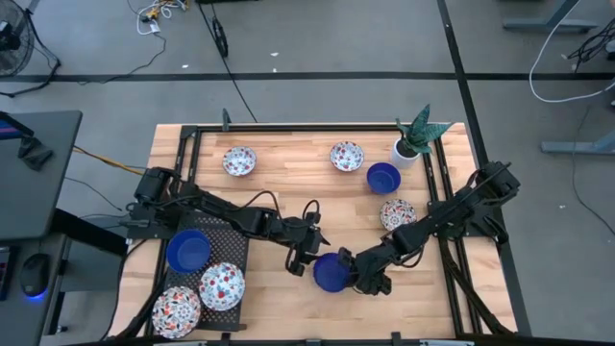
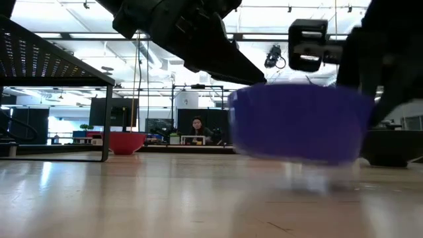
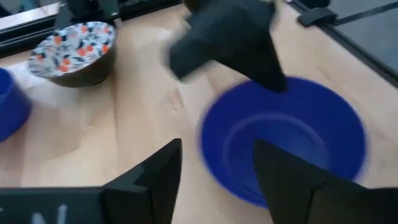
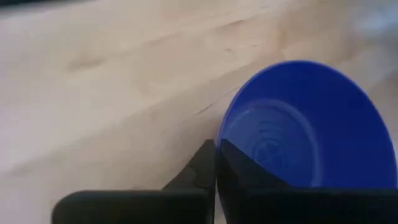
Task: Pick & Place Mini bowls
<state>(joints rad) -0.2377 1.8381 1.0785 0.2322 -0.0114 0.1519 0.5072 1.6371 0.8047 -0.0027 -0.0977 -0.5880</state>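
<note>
While the right gripper (image 1: 354,271) pinches the rim of a cobalt blue bowl (image 1: 331,272) near the table's (image 1: 288,192) front middle, the left gripper (image 1: 302,256) sits just beside that bowl, fingers spread. Bowl appears lifted slightly off the wood in the low view.

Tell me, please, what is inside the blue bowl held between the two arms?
The blue bowl looks empty; only its bare blue bottom shows. The right gripper is shut on its rim, one finger hiding a slice of the inside.
</note>
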